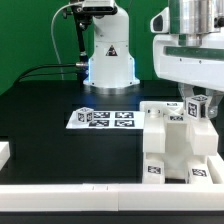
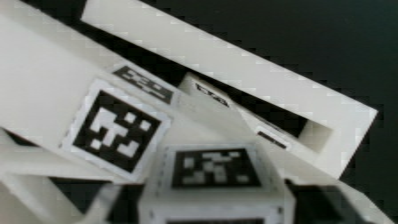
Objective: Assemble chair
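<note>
Several chunky white pieces of the chair stand joined as one block on the black desk. The block sits at about four o'clock in the exterior view, just inside the white rim along the six o'clock edge. The marker board lies flat near the centre, at nine o'clock from the block and apart from it.

The hand hangs over the far side of the block, at about two o'clock in that view. Between its fingers a tagged post rises at the top of the assembly. The fingers are clamped on that post. From outside, they can be seen below the arm's housing. The wrist view shows a fingertip on each side of a tagged block end close under the lens, with a larger tagged face and a flat panel slanting behind it.

By my judgement the build is well past its start but not finished. The lower pieces sit together, and the post seems to be the part now being worked on. It is not clear whether the post is fully seated, and what else remains to be fitted cannot be counted from these views.
</note>
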Controlling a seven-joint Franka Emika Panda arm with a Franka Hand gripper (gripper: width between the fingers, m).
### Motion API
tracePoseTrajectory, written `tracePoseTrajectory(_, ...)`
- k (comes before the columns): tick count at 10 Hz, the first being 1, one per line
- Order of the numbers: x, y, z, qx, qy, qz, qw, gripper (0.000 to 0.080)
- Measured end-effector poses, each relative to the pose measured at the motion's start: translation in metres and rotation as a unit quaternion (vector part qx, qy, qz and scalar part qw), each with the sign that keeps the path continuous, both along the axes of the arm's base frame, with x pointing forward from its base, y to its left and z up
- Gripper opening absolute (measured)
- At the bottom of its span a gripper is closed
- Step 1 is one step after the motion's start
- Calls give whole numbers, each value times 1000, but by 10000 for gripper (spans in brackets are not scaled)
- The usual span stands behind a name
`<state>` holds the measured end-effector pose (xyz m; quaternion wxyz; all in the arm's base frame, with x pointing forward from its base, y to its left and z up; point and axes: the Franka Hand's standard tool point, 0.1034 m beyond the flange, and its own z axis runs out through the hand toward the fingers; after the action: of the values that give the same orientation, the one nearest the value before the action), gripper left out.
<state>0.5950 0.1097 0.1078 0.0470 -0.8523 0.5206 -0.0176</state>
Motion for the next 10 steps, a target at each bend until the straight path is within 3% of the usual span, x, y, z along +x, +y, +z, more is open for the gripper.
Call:
tracePoseTrajectory(1, 0, 0, 0, -4, -3, 50, 999, 474)
tracePoseTrajectory(2, 1, 0, 1, -7, -6, 96, 995, 615)
tracePoseTrajectory(3, 1, 0, 1, -12, -10, 157, 988, 642)
tracePoseTrajectory(7, 1, -1, 0, -29, -20, 328, 944, 649)
tracePoseTrajectory(8, 1, 0, 2, -48, -16, 457, 888, 649)
tracePoseTrajectory(10, 0, 1, 1, -45, -16, 440, 897, 609)
